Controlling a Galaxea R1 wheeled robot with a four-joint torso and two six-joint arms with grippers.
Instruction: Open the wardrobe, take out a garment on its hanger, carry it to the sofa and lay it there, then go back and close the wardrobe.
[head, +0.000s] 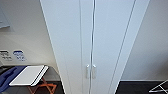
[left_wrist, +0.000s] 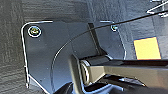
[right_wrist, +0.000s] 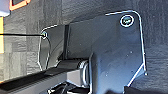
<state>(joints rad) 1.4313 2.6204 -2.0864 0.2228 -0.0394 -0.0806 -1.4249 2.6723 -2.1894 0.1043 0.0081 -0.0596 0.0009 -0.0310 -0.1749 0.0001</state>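
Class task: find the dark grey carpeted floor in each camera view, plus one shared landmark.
Head view: the dark grey carpeted floor lies along the bottom, either side of the tall white wardrobe.
Left wrist view: floor surrounds the robot's dark plate.
Right wrist view: floor again.
Shared landmark: thin white wire frame, head and left wrist.

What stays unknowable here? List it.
- Inside of the wardrobe, head view: both doors are shut, so any garment is hidden.
- Wardrobe top and base: cut off by the picture's edges.
- Wall signs, head view: too blurred to read.
- White board on the orange stand: its nature is unclear.
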